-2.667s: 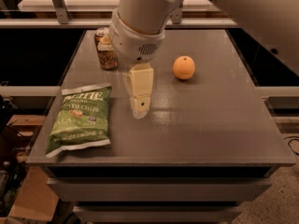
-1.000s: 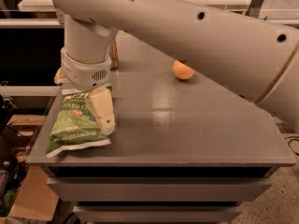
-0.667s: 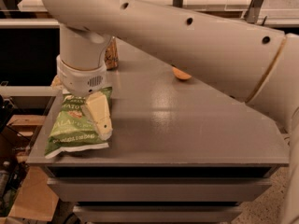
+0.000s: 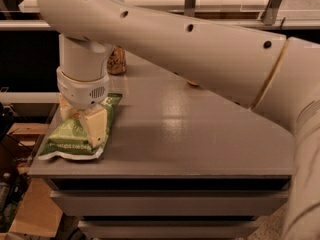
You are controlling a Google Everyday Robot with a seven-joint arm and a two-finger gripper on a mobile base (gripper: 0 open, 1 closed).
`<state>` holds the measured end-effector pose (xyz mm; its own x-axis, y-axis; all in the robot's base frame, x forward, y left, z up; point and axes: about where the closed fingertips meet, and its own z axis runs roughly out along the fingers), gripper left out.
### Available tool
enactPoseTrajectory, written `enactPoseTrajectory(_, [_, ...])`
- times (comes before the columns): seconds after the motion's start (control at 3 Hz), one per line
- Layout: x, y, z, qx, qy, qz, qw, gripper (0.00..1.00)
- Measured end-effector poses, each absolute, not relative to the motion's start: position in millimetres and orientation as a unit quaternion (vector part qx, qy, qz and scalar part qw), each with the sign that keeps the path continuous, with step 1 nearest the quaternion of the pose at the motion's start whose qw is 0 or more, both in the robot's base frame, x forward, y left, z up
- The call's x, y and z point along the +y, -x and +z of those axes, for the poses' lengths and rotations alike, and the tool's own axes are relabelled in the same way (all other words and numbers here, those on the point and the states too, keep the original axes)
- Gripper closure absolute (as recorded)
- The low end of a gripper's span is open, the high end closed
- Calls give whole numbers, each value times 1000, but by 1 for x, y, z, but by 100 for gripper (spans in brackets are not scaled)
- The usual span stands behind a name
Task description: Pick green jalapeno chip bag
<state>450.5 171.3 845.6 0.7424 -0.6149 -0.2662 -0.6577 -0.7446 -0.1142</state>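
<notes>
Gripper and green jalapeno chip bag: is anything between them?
Nothing. In the camera view the gripper sits directly over the upper half of the green jalapeno chip bag, with no other object between them.

The worktop (image 4: 190, 134) is a grey, flat surface, a little shiny, with a straight front edge. 3 things are on it. The green jalapeno chip bag (image 4: 65, 143) lies flat at the front left corner, with its near white end close to the front edge. A small speckled container (image 4: 117, 61) stands upright near the back left, well apart from the bag. An orange thing (image 4: 192, 83), mostly hidden behind the arm (image 4: 200, 39), sits toward the back middle. The claw (image 4: 81, 129) is low over the bag, its 2 cream fingers (image 4: 95, 126) apart, with green showing between them.
</notes>
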Motion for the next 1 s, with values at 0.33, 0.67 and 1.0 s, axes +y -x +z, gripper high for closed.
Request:
enactPoseTrajectory(0.33, [174,-452,848,338,930,105,97,64])
enactPoseTrajectory(0.67, [175,-457,856,336,931,101,98,87])
enactPoseTrajectory(1.0, [173,-464,875,336,931,86,111,100])
